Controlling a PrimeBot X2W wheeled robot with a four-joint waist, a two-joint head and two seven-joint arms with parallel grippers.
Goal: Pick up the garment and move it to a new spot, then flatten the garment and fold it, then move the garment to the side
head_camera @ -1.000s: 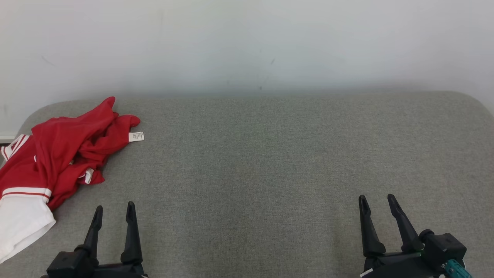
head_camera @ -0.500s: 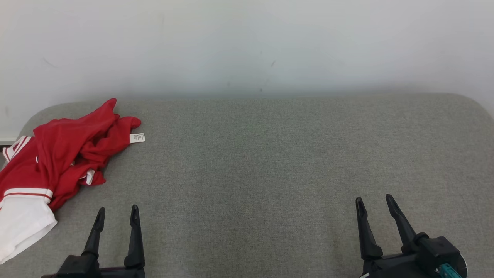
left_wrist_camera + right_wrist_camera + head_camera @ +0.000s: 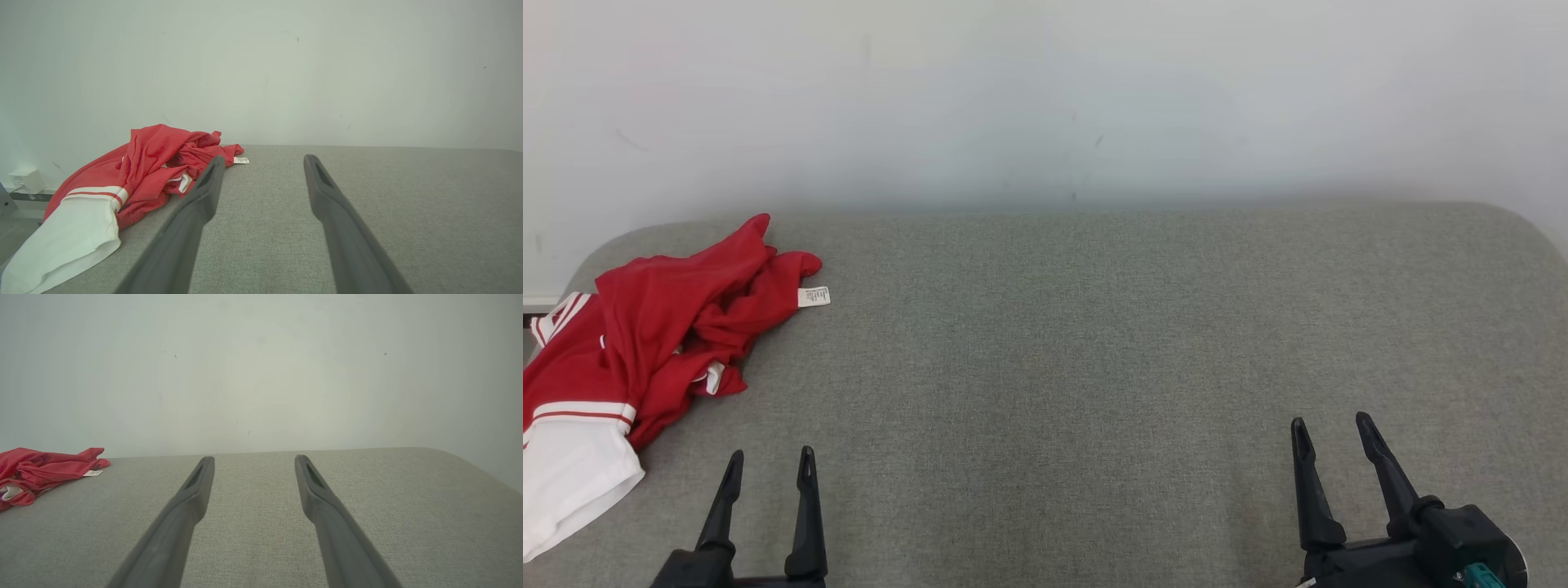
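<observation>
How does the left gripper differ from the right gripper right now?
The left gripper sits near the crumpled red and white garment; the right gripper is far across the grey surface from it. The right gripper shows more of its body, with a teal fitting, than the left gripper. Both are open and empty.

Our head camera has tipped up a touch, so the whole picture sits slightly lower (the garment (image 3: 662, 327) rides down with it). Our left gripper (image 3: 771, 454) has sunk further toward the bottom edge than that shift explains, drawing back a little, while our right gripper (image 3: 1330, 420) has edged rightward after a small drift left.
</observation>
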